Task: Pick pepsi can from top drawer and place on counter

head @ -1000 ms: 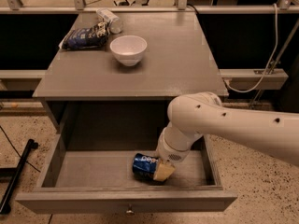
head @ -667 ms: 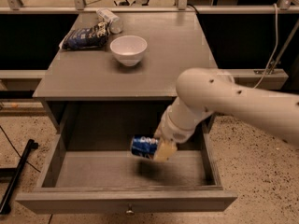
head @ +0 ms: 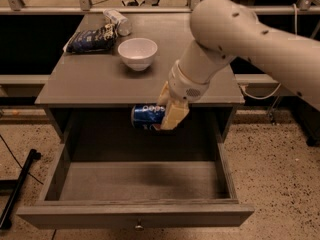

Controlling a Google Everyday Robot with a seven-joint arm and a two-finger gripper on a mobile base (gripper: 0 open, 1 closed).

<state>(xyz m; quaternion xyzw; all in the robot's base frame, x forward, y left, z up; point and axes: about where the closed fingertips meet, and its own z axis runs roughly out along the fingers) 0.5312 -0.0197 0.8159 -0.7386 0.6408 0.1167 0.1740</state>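
Gripper [head: 167, 115] clenched on pepsi can [head: 146, 117], can held sideways in the air above the open top drawer [head: 135, 216], about level with the counter [head: 100, 79] front edge (not over it yet). Pick looks done; left: carry over counter, set down, release

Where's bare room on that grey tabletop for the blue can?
The gripper, shut on the blue pepsi can, hangs before the grey counter. Bare: strip between its front edge and the white bowl. Crowded: back left, dark blue snack bag and whitish container.
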